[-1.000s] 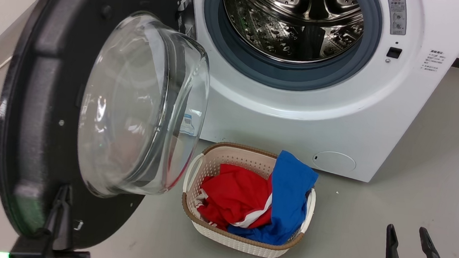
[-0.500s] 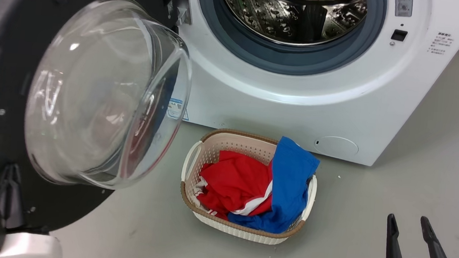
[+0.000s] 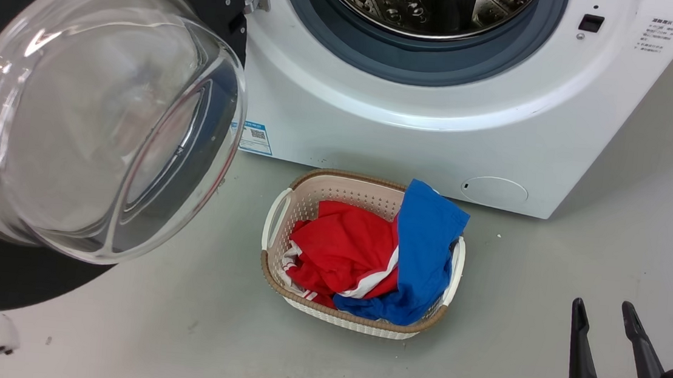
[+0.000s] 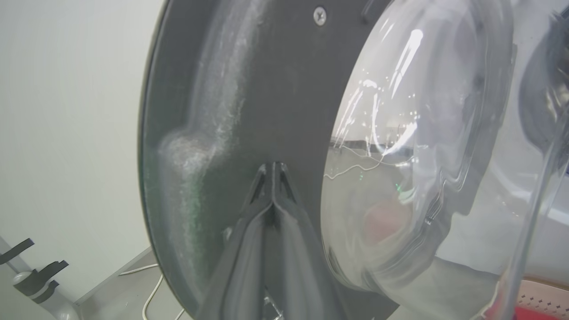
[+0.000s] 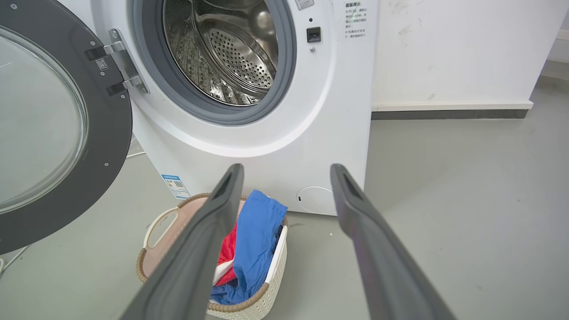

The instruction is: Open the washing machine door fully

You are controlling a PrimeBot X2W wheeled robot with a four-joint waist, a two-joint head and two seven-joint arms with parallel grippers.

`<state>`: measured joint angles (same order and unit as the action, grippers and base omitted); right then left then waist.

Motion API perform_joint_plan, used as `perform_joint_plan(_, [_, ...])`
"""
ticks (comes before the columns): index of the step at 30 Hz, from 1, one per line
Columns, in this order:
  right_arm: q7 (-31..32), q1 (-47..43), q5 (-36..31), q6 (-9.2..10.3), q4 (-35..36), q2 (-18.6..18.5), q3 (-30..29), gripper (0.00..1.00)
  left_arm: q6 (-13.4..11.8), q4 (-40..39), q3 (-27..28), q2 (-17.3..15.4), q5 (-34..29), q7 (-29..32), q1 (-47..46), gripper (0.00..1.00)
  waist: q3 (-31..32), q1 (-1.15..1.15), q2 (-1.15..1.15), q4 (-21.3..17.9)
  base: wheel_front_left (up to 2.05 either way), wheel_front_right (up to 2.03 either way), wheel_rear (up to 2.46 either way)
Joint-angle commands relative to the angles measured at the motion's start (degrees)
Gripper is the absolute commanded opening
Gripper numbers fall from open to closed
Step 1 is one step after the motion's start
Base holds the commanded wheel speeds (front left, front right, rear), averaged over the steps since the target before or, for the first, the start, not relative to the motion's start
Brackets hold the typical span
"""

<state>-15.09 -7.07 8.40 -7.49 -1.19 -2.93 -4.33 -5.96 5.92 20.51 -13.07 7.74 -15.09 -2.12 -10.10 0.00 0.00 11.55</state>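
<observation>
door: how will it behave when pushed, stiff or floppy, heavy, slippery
Probably stiff: the door is a thick black disc on a metal hinge, so it should swing rather than flex. Likely fairly heavy, given its bulging glass bowl. Its smooth-looking face may let the shut left gripper slide.
</observation>
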Motion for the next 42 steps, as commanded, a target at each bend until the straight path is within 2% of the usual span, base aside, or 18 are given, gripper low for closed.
perform_joint_plan(1, [-0.1, 1.0, -0.4, -0.01, 0.1, 0.1, 0.1, 1.0, 0.1, 0.8, 1.9, -0.9, 0.2, -0.1, -1.7, 0.0, -0.3, 0.0, 0.0, -0.2, 0.0, 0.0, 0.0])
perform_joint_plan(14, [-0.1, 2.5, -0.8, -0.01, -0.2, 0.1, 0.2, 1.0, 1.9, 7.4, 9.2, -2.4, 0.4, -0.1, -7.5, 0.0, -1.9, 0.0, 0.0, -1.8, 0.0, 0.0, 0.0])
perform_joint_plan(27, [-0.1, 2.9, -1.2, -0.01, -0.1, 0.1, -0.1, 1.0, 4.3, 12.3, 12.6, -4.2, -0.9, -0.1, -11.1, 0.0, -2.7, 0.0, 0.0, -2.4, 0.0, 0.0, 0.0])
perform_joint_plan(35, [-0.1, 2.6, -0.5, 0.0, -0.7, 0.1, 0.3, 1.0, 5.4, 10.6, 11.6, -3.5, -3.2, -0.1, -10.0, 0.0, -1.3, 0.0, 0.0, -2.5, 0.0, 0.0, 0.0])
perform_joint_plan(42, [-0.1, 1.4, 0.2, 0.0, -0.4, 0.1, -0.7, 1.0, 6.8, 2.6, 8.2, -1.6, -6.4, -0.1, -6.7, 0.0, 1.9, 0.0, 0.0, -2.6, 0.0, 0.0, 0.0])
